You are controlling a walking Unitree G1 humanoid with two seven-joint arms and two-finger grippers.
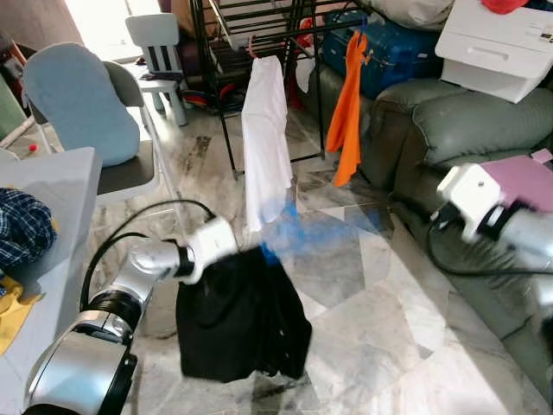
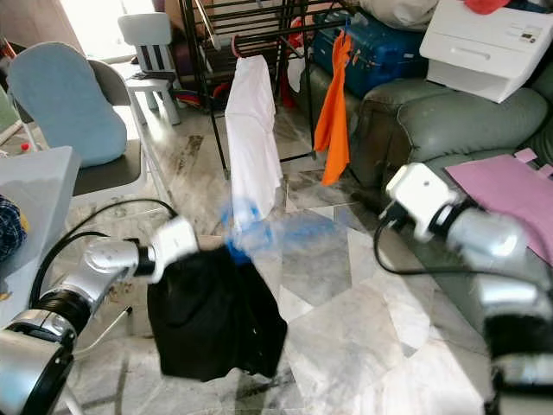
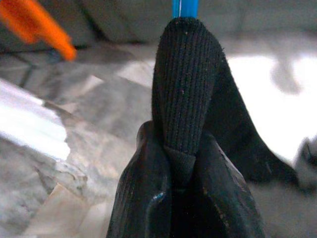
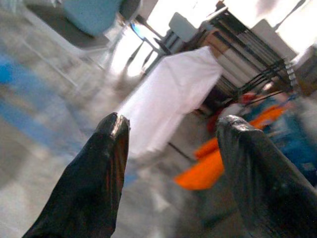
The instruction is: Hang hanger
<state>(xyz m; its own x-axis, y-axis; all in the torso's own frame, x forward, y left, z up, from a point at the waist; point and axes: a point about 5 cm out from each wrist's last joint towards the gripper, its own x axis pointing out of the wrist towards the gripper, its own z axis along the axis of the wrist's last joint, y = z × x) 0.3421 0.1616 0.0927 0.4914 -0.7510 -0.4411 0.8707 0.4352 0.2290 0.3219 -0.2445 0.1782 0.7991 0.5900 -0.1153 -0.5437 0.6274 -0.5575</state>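
A black garment (image 1: pixel 242 316) hangs on a blue hanger (image 1: pixel 311 229), which is motion-blurred and low over the marble floor. My left gripper (image 3: pixel 181 144) is shut on the black fabric at the hanger's blue neck (image 3: pixel 184 7). My left arm (image 1: pixel 151 264) reaches in from the lower left. My right arm (image 1: pixel 484 203) is raised at the right beside the sofa. In its wrist view my right gripper (image 4: pixel 171 124) is open and holds nothing. The black drying rack (image 1: pixel 259 17) stands ahead, carrying a white shirt (image 1: pixel 263 138) and an orange cloth (image 1: pixel 348 112).
A folding chair with a blue cushion (image 1: pixel 82 104) and a grey table (image 1: pixel 52 190) with clothes stand on the left. A green sofa (image 1: pixel 467 121) on the right holds a white box (image 1: pixel 501 43) and a pink cloth (image 1: pixel 527 177). A blue suitcase (image 1: pixel 389 47) sits behind the rack.
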